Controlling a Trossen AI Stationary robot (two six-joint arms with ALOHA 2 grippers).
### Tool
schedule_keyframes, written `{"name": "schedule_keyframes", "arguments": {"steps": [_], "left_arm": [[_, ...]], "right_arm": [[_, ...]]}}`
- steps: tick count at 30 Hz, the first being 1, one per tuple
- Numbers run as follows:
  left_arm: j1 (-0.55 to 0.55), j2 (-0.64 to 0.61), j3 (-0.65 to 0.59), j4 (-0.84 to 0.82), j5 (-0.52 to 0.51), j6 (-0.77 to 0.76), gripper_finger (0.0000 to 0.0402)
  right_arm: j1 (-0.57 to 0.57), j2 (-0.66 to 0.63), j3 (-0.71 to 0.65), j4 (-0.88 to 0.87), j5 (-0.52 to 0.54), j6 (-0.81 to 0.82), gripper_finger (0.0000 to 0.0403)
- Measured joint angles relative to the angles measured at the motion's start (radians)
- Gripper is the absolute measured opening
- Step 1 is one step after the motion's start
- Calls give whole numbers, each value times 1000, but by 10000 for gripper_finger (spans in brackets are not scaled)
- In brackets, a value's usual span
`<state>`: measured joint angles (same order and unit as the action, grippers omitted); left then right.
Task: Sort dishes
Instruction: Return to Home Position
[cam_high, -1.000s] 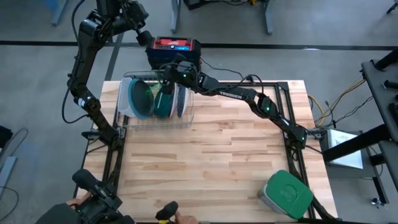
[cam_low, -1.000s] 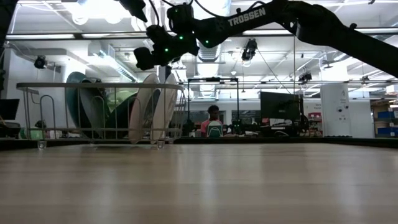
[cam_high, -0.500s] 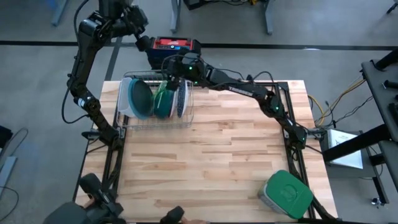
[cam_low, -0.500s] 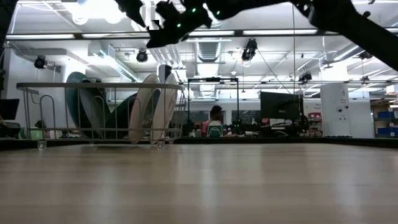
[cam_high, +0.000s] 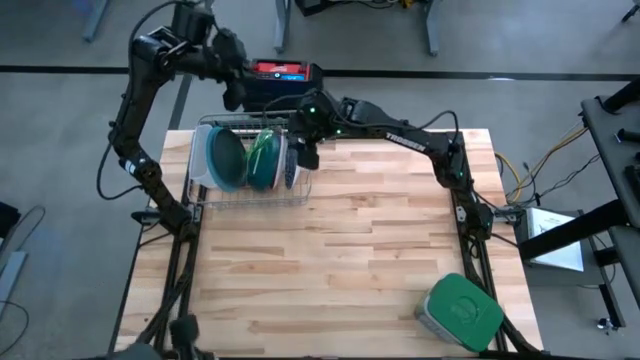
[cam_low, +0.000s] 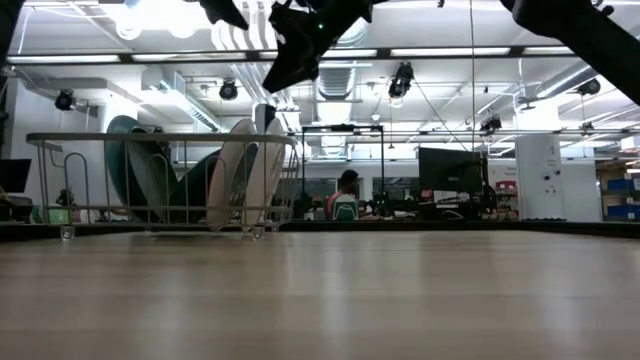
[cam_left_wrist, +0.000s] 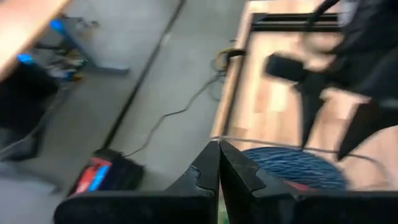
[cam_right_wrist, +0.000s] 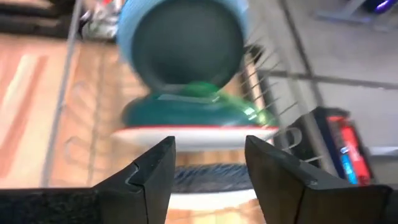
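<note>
Right gripper (cam_high: 304, 152) has moved sideways above the rack (cam_high: 255, 201).
High view: dishes (cam_high: 248, 160) stand on edge inside it; left gripper (cam_high: 233, 95) is moving behind it. Low view: nothing leans out. Wrist views: right fingers (cam_right_wrist: 152, 180) spread, empty; left pressed together. Best retract upward, clear of wires.

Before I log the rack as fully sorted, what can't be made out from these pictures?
High view: dishes on edge in the wire metal rack overlap; exact count unclear.
Left wrist view: the shut left tool covers part of the round blue-patterned plate.
High view: the green lid hides what the square grey container holds.
</note>
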<state>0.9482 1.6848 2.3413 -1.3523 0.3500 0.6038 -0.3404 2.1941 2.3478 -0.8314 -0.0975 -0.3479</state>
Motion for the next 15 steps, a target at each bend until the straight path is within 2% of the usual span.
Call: {"name": "schedule_keyframes", "arguments": {"steps": [12,15], "left_arm": [[-266,-58,-1,-43,11,-49,0],[-343,-91,-23,-30,50,-60,0]], "right_arm": [[76,-18,-17,-104,-26,-24,157],[79,-58,-54,-112,-143,-27,152]]}}
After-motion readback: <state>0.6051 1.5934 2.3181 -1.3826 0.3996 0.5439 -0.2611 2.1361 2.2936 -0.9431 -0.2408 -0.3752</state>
